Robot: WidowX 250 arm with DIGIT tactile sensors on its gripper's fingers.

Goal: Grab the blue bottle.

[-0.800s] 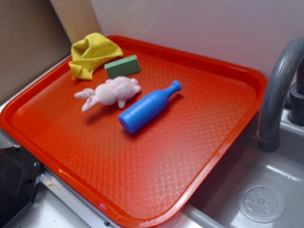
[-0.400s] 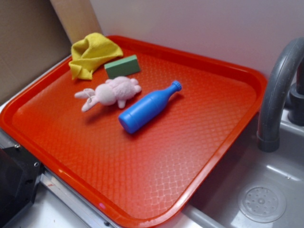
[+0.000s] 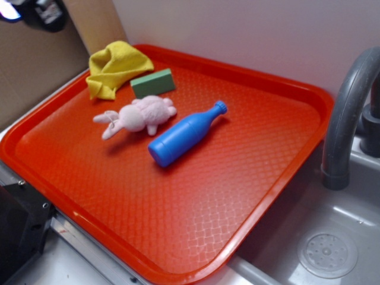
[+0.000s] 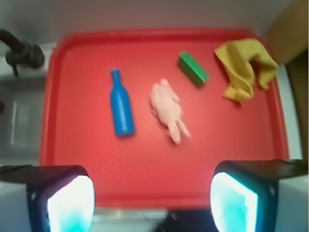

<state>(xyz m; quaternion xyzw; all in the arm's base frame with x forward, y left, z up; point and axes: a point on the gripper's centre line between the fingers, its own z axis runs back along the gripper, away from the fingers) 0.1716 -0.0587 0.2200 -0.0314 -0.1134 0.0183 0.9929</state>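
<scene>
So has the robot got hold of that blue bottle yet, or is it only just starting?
Only just starting. Nothing is done: the blue bottle lies on its side on the red tray, beside the pink bunny, untouched. The gripper is open, high above the tray's near edge, holding nothing. All the real work is left: moving over the bottle, coming down around it, closing and lifting.

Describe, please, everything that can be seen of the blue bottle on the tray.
The blue bottle is a smooth, bright-blue bottle that looks like plastic, with a cylindrical body that tapers to a narrow neck and a small cap. It lies on its side on the red tray, cap toward the back wall. The pink bunny lies close beside it; contact cannot be judged. The hand is open, high above, not touching it.
</scene>
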